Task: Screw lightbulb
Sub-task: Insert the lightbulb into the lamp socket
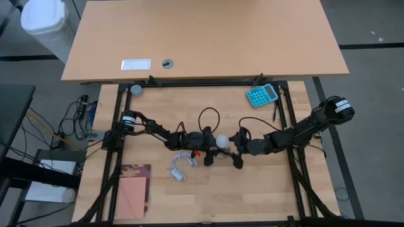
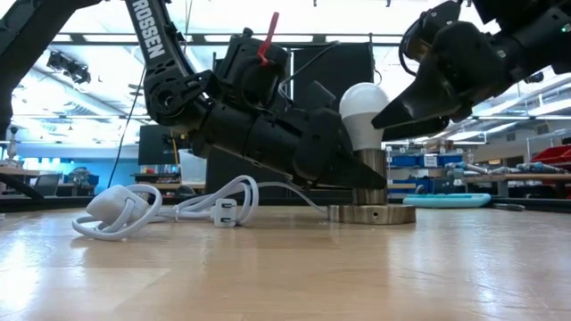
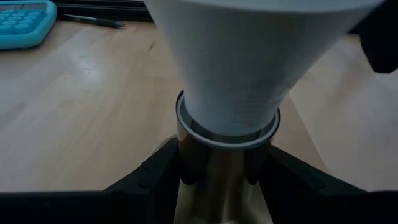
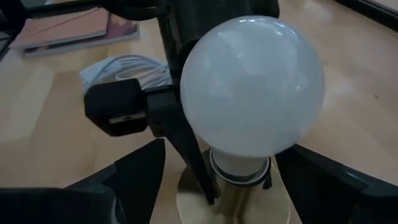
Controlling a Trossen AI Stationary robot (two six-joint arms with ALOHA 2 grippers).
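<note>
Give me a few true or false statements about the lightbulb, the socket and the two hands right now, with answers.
1. The lightbulb stands upright in the metal socket. True.
2. The left hand grips the socket's barrel. True.
3. The right hand is shut tight on the globe. False: its fingers stand apart on either side of the bulb.
4. The blue calculator lies beside the white cord. False: it lies apart, near the table's far edge.

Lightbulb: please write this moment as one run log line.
lightbulb: upright in socket | left pincer: shut on socket | right pincer: open around lightbulb | cord: coiled on table
</note>
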